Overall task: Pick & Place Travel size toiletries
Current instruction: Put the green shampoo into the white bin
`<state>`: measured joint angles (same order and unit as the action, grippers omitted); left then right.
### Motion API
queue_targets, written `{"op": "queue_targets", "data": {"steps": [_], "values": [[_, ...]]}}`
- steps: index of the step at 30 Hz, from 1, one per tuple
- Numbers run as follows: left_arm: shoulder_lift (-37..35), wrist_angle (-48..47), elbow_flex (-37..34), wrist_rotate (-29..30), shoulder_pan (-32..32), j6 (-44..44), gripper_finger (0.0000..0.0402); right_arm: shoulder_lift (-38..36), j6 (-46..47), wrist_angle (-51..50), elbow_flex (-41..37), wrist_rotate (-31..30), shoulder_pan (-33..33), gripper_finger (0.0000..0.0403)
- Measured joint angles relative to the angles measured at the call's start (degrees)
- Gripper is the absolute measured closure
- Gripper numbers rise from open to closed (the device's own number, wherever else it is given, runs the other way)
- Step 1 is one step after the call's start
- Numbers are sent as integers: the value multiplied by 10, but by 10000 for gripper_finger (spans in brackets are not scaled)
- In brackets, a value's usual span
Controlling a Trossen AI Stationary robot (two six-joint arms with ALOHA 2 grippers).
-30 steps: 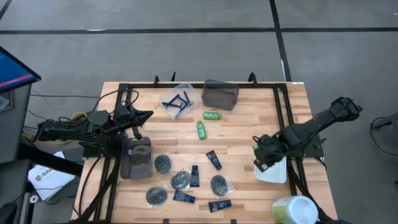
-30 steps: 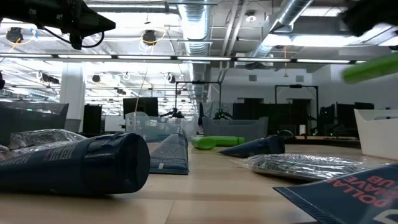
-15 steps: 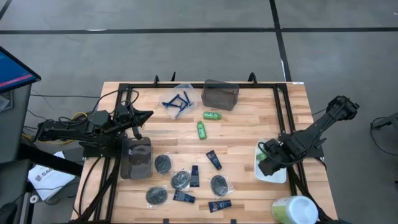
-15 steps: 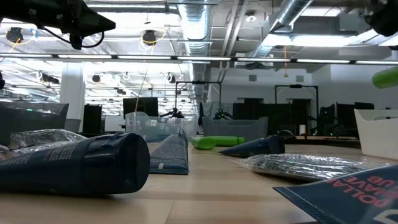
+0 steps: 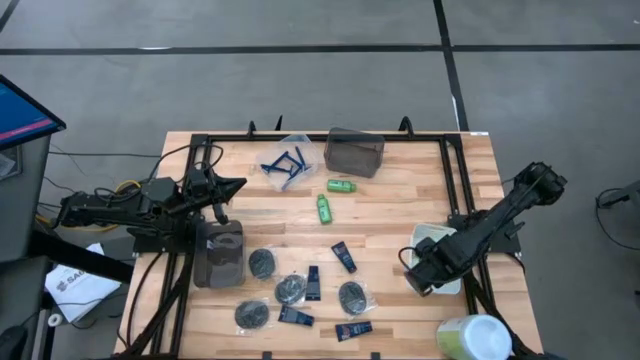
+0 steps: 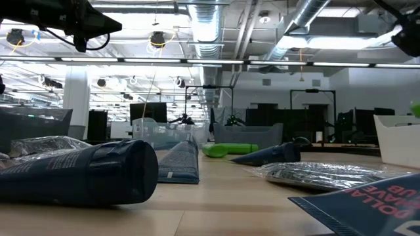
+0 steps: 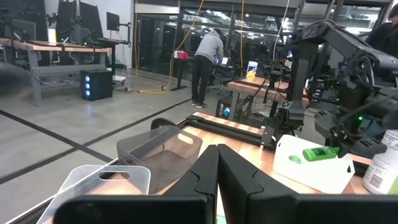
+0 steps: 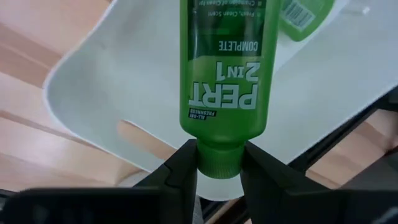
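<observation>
My right gripper [image 5: 425, 275] hangs over the white tray [image 5: 432, 237] at the table's right and is shut on a bright green mini bottle [image 8: 222, 74], also seen over the tray from the left wrist [image 7: 320, 153]. A second green bottle [image 8: 308, 15] lies in the tray. Two more green bottles [image 5: 341, 185] [image 5: 324, 208] lie on the wood at mid table. Blue razors [image 5: 284, 163] lie in a clear bin. Navy tubes [image 5: 344, 257] and wrapped dark discs [image 5: 262, 263] lie near the front. My left gripper [image 5: 240, 184] waits shut at the left. My right gripper pinches the bottle's green cap [image 8: 217, 163] between its two fingers [image 8: 181, 174], one on each side. The fingers slant steeply down from above. The bottle's body sticks out beyond the fingertips, lifted clear above the tray, its label facing the wrist camera.
A grey bin [image 5: 354, 152] stands at the far middle and another [image 5: 218, 252] at the left under the left arm. A large pale-topped tub [image 5: 472, 338] stands at the near right corner, close to the tray. Black frame rails run along both table sides.
My right gripper has carried the green bottle toward the table's near edge and downward, tipping more steeply down, and now hangs over the white tray. In the low view the bottle has sunk and slid almost out at the right edge.
</observation>
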<state>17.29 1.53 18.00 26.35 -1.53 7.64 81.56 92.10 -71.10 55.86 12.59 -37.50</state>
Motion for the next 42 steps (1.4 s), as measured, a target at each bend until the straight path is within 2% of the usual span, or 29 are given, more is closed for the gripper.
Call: {"op": "queue_targets", "data": {"steps": [15,21,29,33,35,38,42], "values": [[0,0,0,3,0,-14,402,59,-140,-3,0,20,33,306],[0,0,0,3,0,-14,402,59,-147,-7,0,20,33,297],[0,0,0,4,0,-14,402,58,-162,-6,0,22,31,262],[0,0,0,4,0,-14,402,31,-184,-15,9,19,44,231],[0,0,0,4,0,-14,402,5,-190,-25,26,-7,61,216],[0,0,0,4,0,-14,402,-38,-213,-28,57,-77,104,199],[0,0,0,4,0,-14,402,-71,-299,-7,100,-177,191,189]]}}
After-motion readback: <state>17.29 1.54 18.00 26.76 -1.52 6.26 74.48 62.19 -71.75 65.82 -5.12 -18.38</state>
